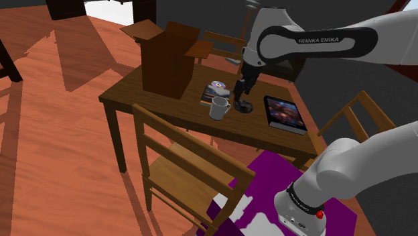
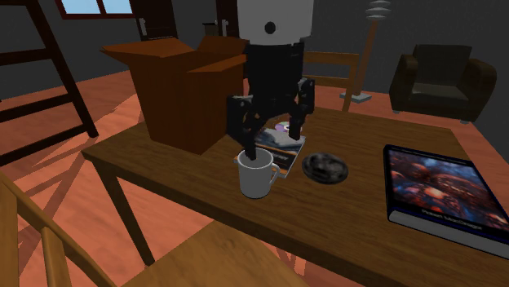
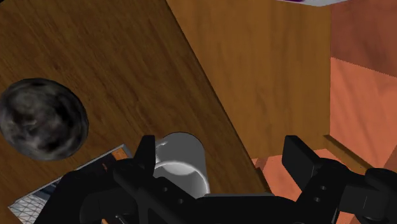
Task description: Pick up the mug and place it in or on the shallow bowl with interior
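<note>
Reddish plank floor [image 1: 53, 134] runs under a dark wooden table [image 1: 174, 110], with a purple rug [image 1: 268, 167] at the side where my stand sits and a wooden chair [image 1: 191, 167] pushed up to the table's near edge in the shoulder view. On the tabletop I see a brown open-flapped box [image 1: 167, 64], a thin stack of printed matter with a disc on top [image 1: 213, 90], a hardcover book [image 1: 285, 112] with a dark picture cover, and between them the two things I care about. The mug [image 1: 219, 107], pale grey-white, stands upright near the table's edge, handle turned toward the shallow bowl [image 1: 244, 106], a dark mottled dish lying just beside it but apart from it. The gripper [image 2: 271, 130] hangs above the table, off to one side of the mug, with its jaws spread wide and nothing held. In the wrist view one of the fingers [image 3: 145, 156] overlaps the mug's rim while the other stands well off over the table's edge. From the second exterior view the lower fingertip sits just over the rim; I can't tell whether it touches. A dark armchair [image 2: 440, 73] stands in the background.
</note>
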